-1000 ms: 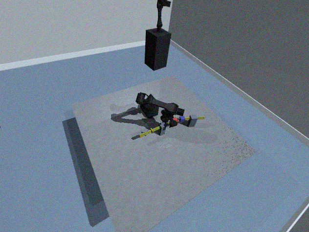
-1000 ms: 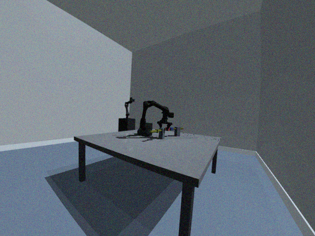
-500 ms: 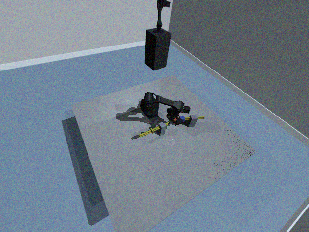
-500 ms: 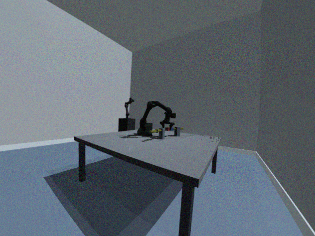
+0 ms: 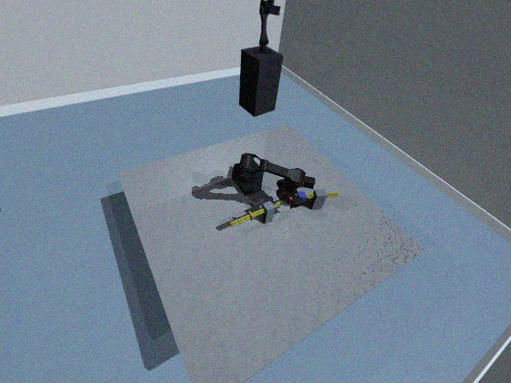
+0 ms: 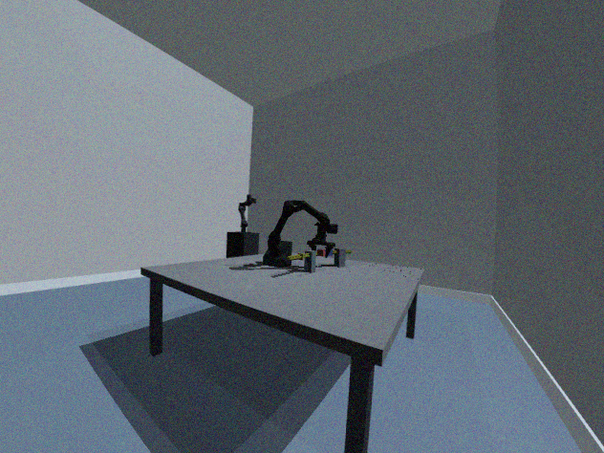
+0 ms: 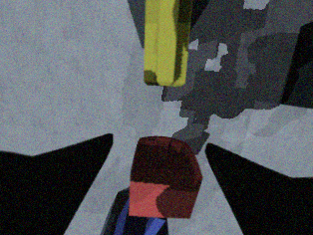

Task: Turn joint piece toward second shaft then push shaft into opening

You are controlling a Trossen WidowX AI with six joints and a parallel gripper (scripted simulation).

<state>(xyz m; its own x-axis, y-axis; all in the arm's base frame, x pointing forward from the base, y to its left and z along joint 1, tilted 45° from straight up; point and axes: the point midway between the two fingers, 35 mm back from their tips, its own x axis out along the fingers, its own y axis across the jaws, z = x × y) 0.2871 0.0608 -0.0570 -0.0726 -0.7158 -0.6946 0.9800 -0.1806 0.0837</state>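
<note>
My gripper (image 7: 160,142) is open, its fingers on either side of the red joint piece (image 7: 164,174) (image 5: 290,199) (image 6: 320,252) and touching nothing that I can see. A blue part (image 7: 155,225) (image 5: 301,195) links the joint piece to the fixed shaft (image 5: 331,194), which runs through the right grey block (image 5: 320,197) (image 6: 340,258). The yellow second shaft (image 7: 161,40) (image 5: 243,218) (image 6: 296,256) passes through the left grey block (image 5: 268,212) (image 6: 310,261). In the wrist view its end stands apart from the joint piece. The exact direction of the opening is unclear.
The arm's dark base (image 5: 247,181) (image 6: 276,255) stands behind the shafts on the grey table (image 5: 255,288) (image 6: 316,297). The arm's shadow falls around the shafts. A second small arm stands on a black pedestal (image 5: 259,82) (image 6: 242,245) beyond the table.
</note>
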